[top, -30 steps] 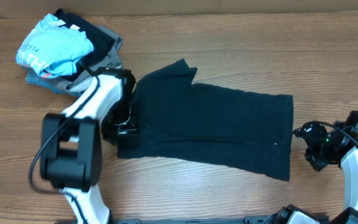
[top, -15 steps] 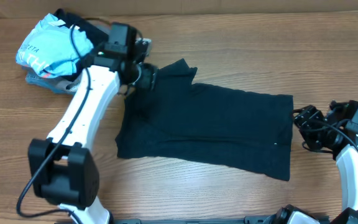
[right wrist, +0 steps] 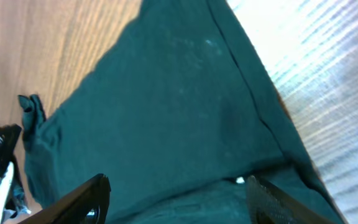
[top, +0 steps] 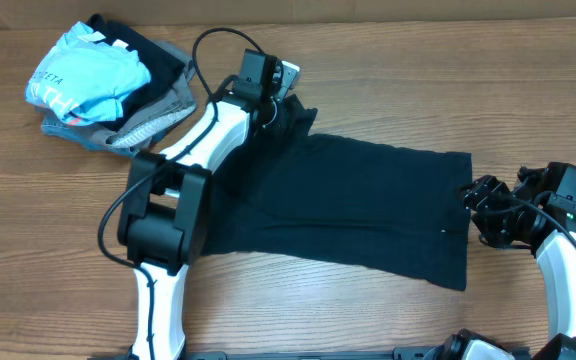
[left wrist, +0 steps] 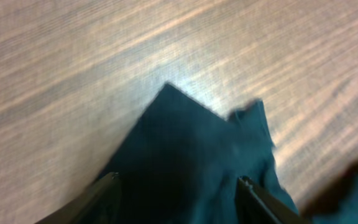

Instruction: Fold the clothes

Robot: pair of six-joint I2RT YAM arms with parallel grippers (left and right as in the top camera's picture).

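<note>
The clothes, a black T-shirt (top: 348,200), lie flat across the middle of the table with one sleeve pointing up at the far side. My left gripper (top: 290,112) hovers over that sleeve. In the left wrist view its fingers (left wrist: 110,183) stand apart over the dark fabric (left wrist: 191,149), with nothing pinched between them. My right gripper (top: 478,205) sits at the shirt's right edge. The right wrist view has its jaws wide over the cloth (right wrist: 166,112), near a small white mark (right wrist: 240,180).
At the far left corner lies a heap of other garments: a light-blue shirt (top: 83,80) on top of grey folded ones (top: 153,115). Bare wood surrounds the T-shirt, and the left arm (top: 198,140) stretches diagonally across its left part.
The left gripper swung from the shirt's left edge up and right to the far sleeve. The right gripper shifted only slightly at the shirt's right edge.
</note>
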